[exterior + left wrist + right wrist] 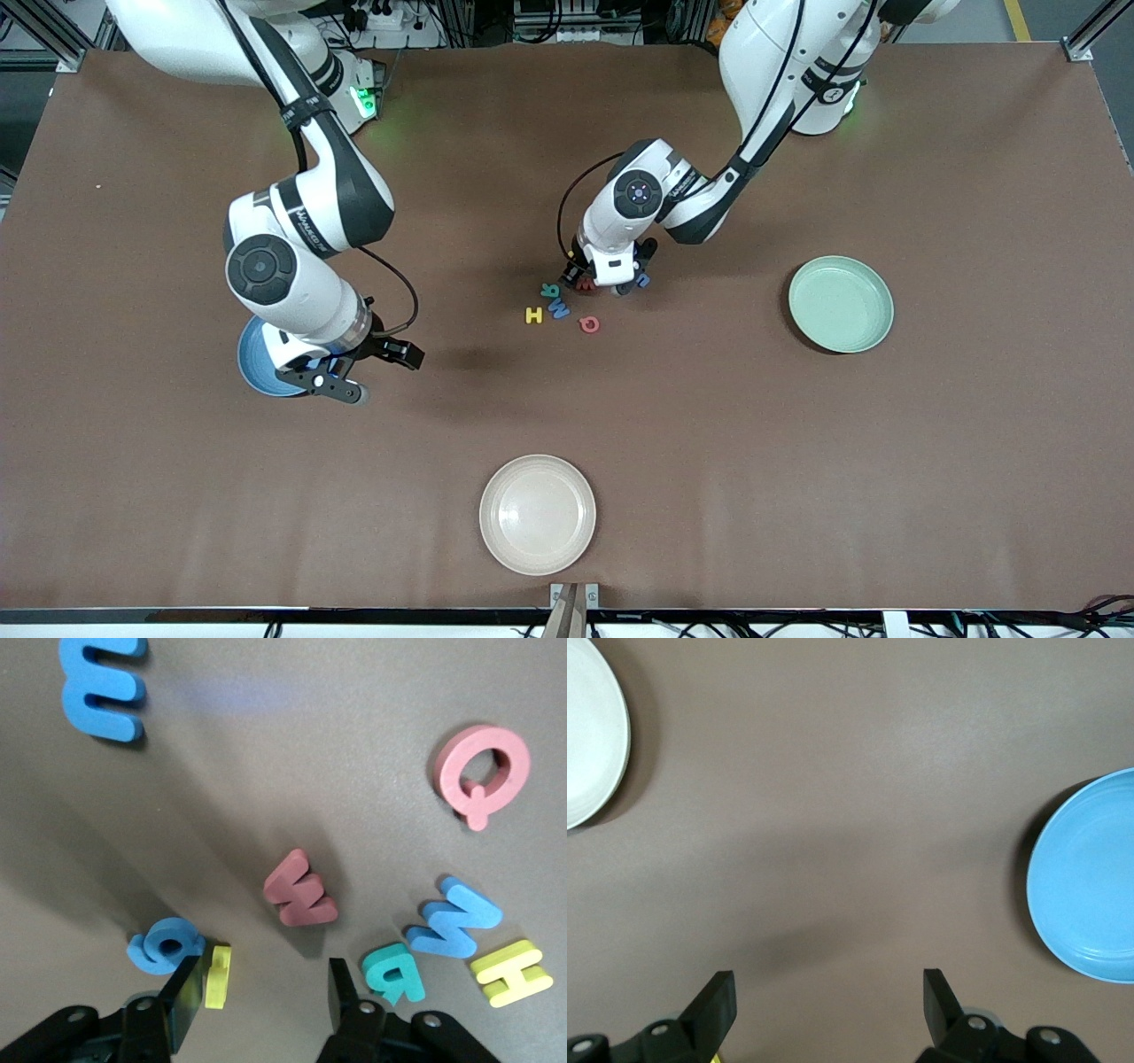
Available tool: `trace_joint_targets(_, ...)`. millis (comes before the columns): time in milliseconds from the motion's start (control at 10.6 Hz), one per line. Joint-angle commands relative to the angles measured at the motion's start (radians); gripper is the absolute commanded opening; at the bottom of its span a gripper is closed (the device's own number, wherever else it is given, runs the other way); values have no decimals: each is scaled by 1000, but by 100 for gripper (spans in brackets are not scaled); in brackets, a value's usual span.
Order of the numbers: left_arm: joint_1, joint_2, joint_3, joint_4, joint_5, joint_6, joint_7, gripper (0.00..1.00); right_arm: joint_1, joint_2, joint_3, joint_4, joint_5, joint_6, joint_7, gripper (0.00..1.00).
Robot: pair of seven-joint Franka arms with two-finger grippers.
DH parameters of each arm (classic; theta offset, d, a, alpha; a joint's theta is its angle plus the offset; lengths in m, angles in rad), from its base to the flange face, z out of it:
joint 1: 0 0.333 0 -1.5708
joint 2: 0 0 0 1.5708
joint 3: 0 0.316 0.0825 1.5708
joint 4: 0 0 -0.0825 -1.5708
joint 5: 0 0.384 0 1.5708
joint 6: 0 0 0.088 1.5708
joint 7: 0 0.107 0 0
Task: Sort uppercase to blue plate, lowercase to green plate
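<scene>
Near the middle of the table, your left gripper (261, 997) hangs low over the cluster of foam letters, fingers parted with nothing between them. One finger stands just beside the yellow hooked piece (217, 975) and the blue g (161, 944); the other stands by the teal R (395, 972). The red w (299, 892) lies tilted ahead of the gap. Lined up this way, the gripper looks set to take a lowercase piece, probably the hooked one or the w, though you cannot yet say which.

The blue M (455, 917) and the yellow H (514, 972) lie side by side, the red Q (482, 771) apart from them, and the blue m (100, 688) off on its own. No letter is on a plate yet, so the sorting is at its start.

Your right gripper (828, 1001) waits wide open and empty over bare table just beside the blue plate (1090, 877), ready to serve uppercase drops. The green plate (840, 303) sits toward the left arm's end, a short carry for lowercase. The cream-white plate (537, 514) lies nearest the front camera and plays no part.

Mind the crowding: closing here could nudge the g or the R.
</scene>
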State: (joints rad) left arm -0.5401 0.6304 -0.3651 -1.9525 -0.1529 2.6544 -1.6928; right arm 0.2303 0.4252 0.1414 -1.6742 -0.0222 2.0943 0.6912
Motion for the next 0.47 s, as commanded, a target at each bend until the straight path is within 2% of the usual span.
trace_joint_targets(0,-15,3,8,12,32,-13,-36,65,-14,-28,6,-10,-5,-16,-5,93)
trace_joint_targets(376,-35,2,8,-2,36,-13,-36,60,-17,-28,6,-9,-1,-16,-1,93)
